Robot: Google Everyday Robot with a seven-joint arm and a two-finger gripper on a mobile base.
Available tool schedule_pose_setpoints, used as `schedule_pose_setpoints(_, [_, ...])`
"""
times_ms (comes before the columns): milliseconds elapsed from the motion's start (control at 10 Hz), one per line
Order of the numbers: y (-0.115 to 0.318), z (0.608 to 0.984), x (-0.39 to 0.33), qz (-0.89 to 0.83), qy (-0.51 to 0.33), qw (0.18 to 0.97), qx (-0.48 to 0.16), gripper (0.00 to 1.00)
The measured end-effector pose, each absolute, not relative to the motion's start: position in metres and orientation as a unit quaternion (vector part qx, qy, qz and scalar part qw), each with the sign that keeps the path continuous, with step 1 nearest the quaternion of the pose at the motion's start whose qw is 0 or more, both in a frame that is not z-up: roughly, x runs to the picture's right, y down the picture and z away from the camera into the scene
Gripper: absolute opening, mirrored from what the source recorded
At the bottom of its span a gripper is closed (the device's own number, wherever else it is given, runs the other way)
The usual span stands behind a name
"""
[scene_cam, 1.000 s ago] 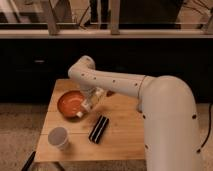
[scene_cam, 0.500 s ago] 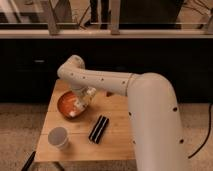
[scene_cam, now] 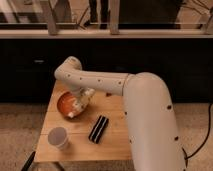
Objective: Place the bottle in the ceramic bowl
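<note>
The orange-red ceramic bowl (scene_cam: 61, 104) sits at the back left of the small wooden table (scene_cam: 115, 142). My gripper (scene_cam: 80, 101) hangs over the bowl's right half, at the end of the white arm that reaches in from the right. It is shut on the bottle (scene_cam: 75, 109), a small clear one with a pale label. The bottle points down and to the left, with its lower end inside the bowl's rim. Whether it touches the bowl's floor I cannot tell.
A white-grey cup (scene_cam: 58, 137) stands at the table's front left. A black rectangular bar (scene_cam: 98, 128) lies slantwise in the middle, right of the cup. The arm's bulky white body (scene_cam: 150, 125) covers the table's right side. A dark wall runs behind.
The arm has swung left, carrying the bottle from beside the bowl's right edge to over the bowl. Cup and black bar have not moved.
</note>
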State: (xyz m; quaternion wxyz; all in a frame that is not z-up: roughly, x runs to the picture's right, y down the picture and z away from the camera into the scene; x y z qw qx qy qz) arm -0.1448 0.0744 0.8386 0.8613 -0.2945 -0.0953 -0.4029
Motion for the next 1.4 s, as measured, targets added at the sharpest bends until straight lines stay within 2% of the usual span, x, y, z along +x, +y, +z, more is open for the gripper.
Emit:
schedule_pose_setpoints(1100, [0.088,0.846,-0.171,-0.411,-0.098,0.858,-0.294,0.01])
schedule_pose_setpoints(1200, [0.089,0.846,-0.171,-0.411,-0.098,0.857,-0.294,0.05])
schedule_pose_setpoints(1400, [0.091,0.847,-0.172,-0.412,-0.097,0.857,-0.294,0.24])
